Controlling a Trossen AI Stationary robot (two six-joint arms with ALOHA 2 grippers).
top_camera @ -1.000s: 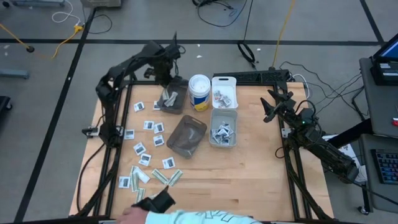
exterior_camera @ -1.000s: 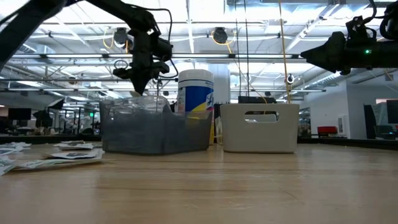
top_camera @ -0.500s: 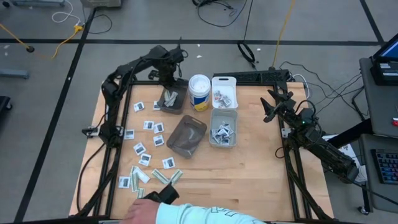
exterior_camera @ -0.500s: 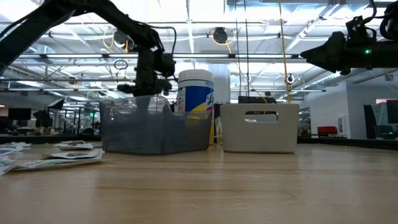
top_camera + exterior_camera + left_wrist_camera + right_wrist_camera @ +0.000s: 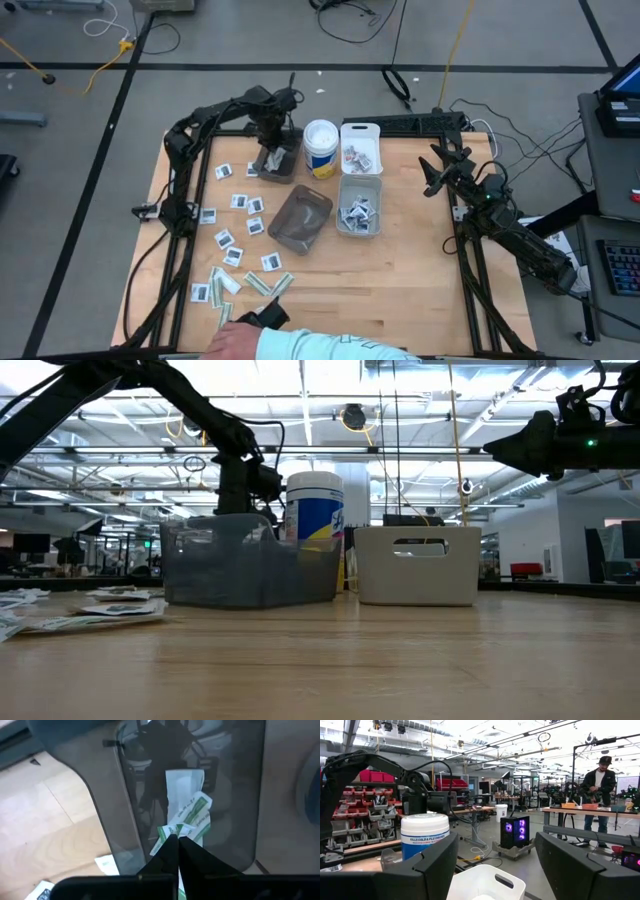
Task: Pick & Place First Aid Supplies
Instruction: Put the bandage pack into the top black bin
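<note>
Left wrist view puts you right over the green strips (image 5: 184, 817): a small heap of them lies on the floor of the smoky bin (image 5: 235, 795), and your left gripper (image 5: 178, 840) hangs just above with its jaws pressed together. One green-printed end shows right at the tips, but you cannot tell whether it is pinched or only lying beneath them (read that as a likely finished drop, not a sure one).

Against a second ago, the left arm has barely moved sideways over the bin (image 5: 276, 161), and in the low view it has come down toward the rim. That suggests one more strip is delivered, so the next job is a fresh pick.

Most of the supplies still wait: white square packets (image 5: 240, 200) are scattered on the table (image 5: 420, 270) left of the bins, and more strips (image 5: 262, 284) lie near the front edge. A second smoky bin (image 5: 300, 220) sits beside them, and packets already lie in the two white bins (image 5: 360, 205) next to the wipes tub (image 5: 321, 147).

Mind the person's hand (image 5: 232, 342), which has crept in among the front strips.

Your right gripper (image 5: 434, 172) waits well off to the right, jaws spread wide, holding nothing.
</note>
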